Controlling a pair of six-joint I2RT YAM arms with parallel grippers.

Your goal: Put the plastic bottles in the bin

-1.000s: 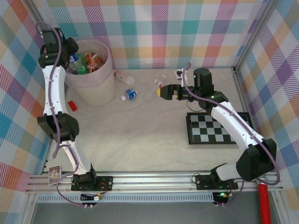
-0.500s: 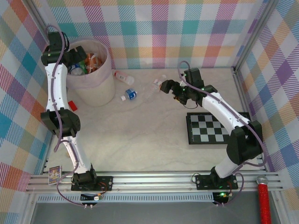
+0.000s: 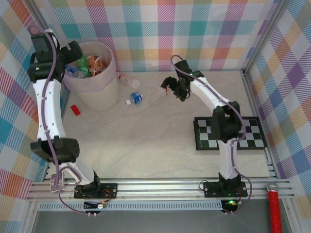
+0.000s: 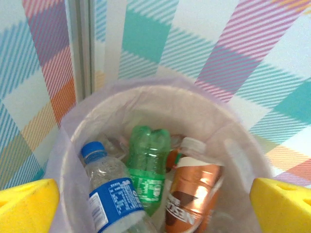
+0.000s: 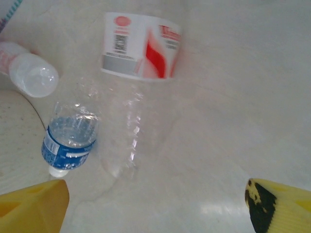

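The bin [image 3: 104,92] stands at the far left and holds several plastic bottles. From the left wrist view I look down on a blue-labelled bottle [image 4: 109,194], a green bottle [image 4: 148,162] and a brown-wrapped bottle [image 4: 194,199] inside it. My left gripper [image 3: 73,51] hangs open above the bin's left rim, empty. On the table lie a clear red-and-white-labelled bottle [image 5: 141,48], a small blue-labelled bottle [image 5: 68,143] and a pink-labelled bottle [image 5: 26,73]. My right gripper [image 3: 167,87] is open just right of the clear bottle, with nothing between its fingers [image 5: 31,206].
A small flat red block [image 3: 74,109] lies in front of the bin. A black-and-white checkerboard [image 3: 228,133] sits on the right of the table. Plaid walls close the far side and both sides. The bin's wall [image 5: 12,131] stands left of the loose bottles.
My left gripper has opened over the bin and its arm has drawn back to the left. My right arm has come down towards the loose bottles.
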